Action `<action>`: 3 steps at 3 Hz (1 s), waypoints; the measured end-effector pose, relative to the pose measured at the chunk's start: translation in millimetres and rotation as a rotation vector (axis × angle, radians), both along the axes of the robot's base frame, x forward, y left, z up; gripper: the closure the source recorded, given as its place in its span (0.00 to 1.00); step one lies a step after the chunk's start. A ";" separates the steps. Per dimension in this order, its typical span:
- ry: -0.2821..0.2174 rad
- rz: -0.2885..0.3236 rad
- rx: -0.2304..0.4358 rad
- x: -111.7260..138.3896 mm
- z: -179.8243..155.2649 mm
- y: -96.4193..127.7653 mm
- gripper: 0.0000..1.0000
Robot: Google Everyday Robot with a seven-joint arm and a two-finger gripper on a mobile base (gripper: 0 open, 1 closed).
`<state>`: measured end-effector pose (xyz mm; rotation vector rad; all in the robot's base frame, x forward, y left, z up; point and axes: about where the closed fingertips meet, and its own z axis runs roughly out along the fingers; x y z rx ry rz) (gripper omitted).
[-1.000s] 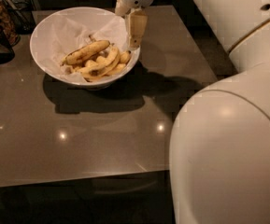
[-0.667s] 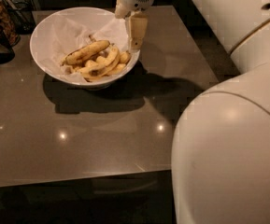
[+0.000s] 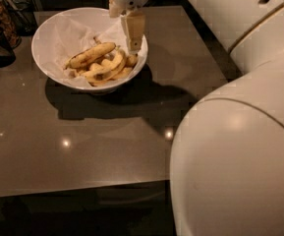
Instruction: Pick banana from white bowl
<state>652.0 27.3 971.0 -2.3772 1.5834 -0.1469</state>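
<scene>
The long, dull yellow banana with dark brown blotches [image 3: 92, 55] lies on top of the pile inside the large, round, deep white bowl [image 3: 45, 58], roughly at its middle. It rests across several shorter, paler yellow bananas [image 3: 111, 69] heaped toward the near right of the bowl. Crinkled white paper [image 3: 68, 31] lines the bowl and shows bare on the far left side.

The banana's long axis runs on a slant, from a near-left end low in the bowl up to a far-right end. That far-right end points at the pale cream parallel-jaw gripper [image 3: 134, 37], which hangs over the bowl's right rim, just beside that end and seemingly above the pile. So the banana lies to the left of the jaws and slightly nearer. Only one arm serves here. I cannot tell whether the jaws are released or clenched. Nothing appears to be held in them.

By my judgement the reach is not finished. The jaws would need to shift left along the slant to the banana's thicker middle, turn to straddle its width, and come down. A grasp taken too far right would likely catch one of the short pale bananas instead.

The bowl stands at the far left of a glossy dark brown worktop [image 3: 107, 146], and the robot's bulky white arm casing [image 3: 240, 146] fills the near right
</scene>
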 end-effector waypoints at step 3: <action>-0.028 0.038 -0.041 -4.3 7.6 17.8 0.25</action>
